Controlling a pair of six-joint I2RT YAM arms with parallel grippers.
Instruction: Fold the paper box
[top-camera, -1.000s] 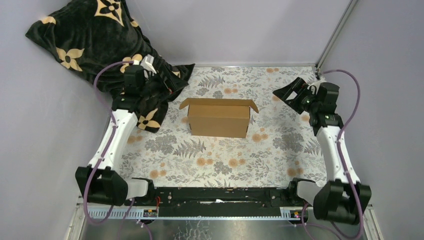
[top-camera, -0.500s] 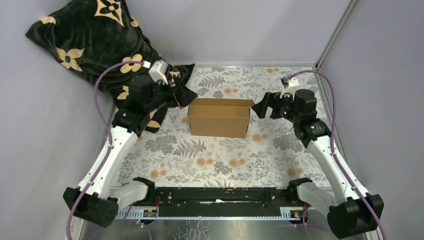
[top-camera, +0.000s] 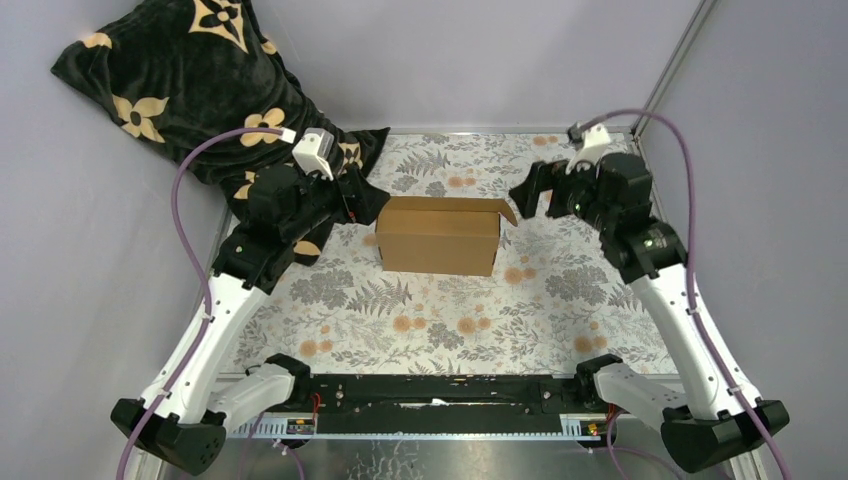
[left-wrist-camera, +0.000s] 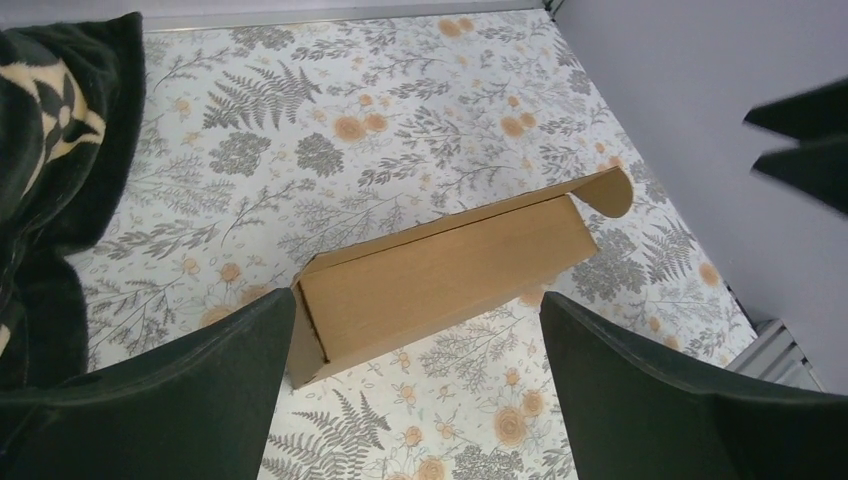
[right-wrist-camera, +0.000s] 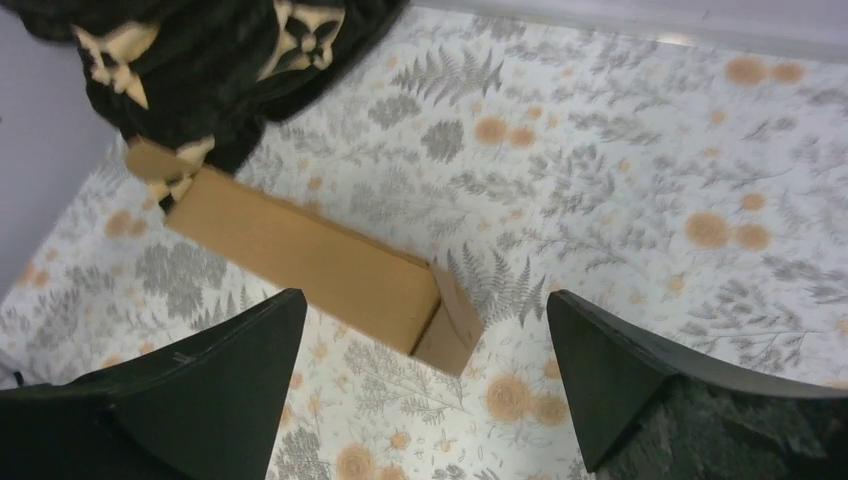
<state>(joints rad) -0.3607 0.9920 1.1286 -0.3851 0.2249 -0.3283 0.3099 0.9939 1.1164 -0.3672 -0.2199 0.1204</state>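
Brown cardboard: one paper box (top-camera: 440, 236) stands mid-table on the floral cloth (top-camera: 430, 320), between two arms. One black flowered blanket (top-camera: 190, 80) crowds the left gripper (top-camera: 363, 200). Both jaws gape empty, the left gripper beside the box's left end. The right gripper (top-camera: 528, 197) has drawn back since half a second ago, and the right flap (top-camera: 506, 212) has come back into view.

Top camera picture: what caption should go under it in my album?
Left gripper and right gripper, both open, flank a cardboard box on a flowery table.
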